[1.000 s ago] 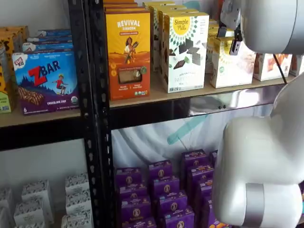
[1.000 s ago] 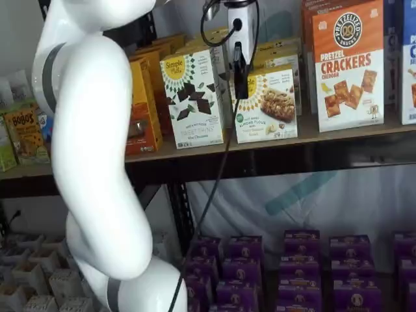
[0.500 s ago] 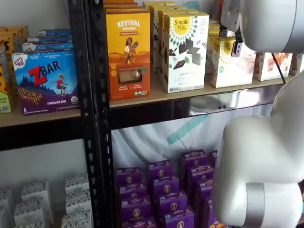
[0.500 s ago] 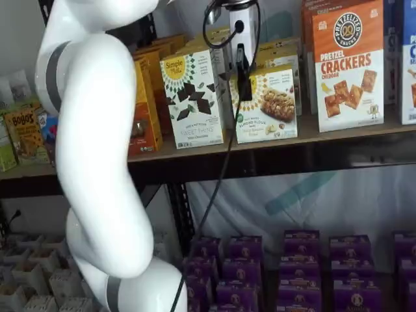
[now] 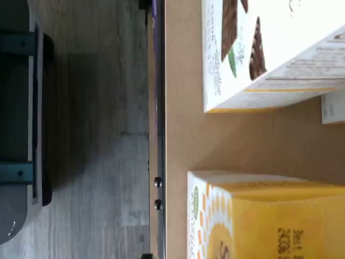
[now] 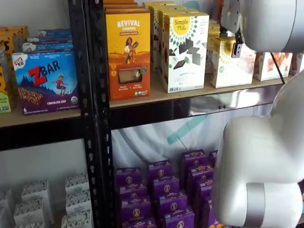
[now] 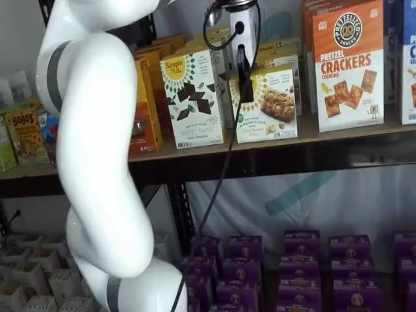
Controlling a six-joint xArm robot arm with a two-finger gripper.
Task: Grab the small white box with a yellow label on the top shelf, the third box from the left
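The small white box [image 7: 270, 104] with its yellow round label stands on the top shelf [image 7: 338, 133], and both shelf views show it [image 6: 228, 69]. My gripper [image 7: 244, 81] hangs in front of the box's upper left corner, with its white body above. Two black fingers show, with a wide gap between them, so the gripper is open. The wrist view looks down on the box's yellow top [image 5: 259, 221] and the tan shelf board [image 5: 215, 140] close below.
A taller white box with chocolate squares [image 7: 193, 97] stands just left of the small box, and an orange cracker box [image 7: 348, 65] to its right. An orange Revival box [image 6: 128, 52] and a ZBar box [image 6: 45, 80] sit further left. Purple boxes [image 7: 299, 260] fill the lower level. My white arm [image 7: 97, 162] stands before the shelves.
The gripper has edged slightly to the right, toward the small white box. The boxes have not moved.
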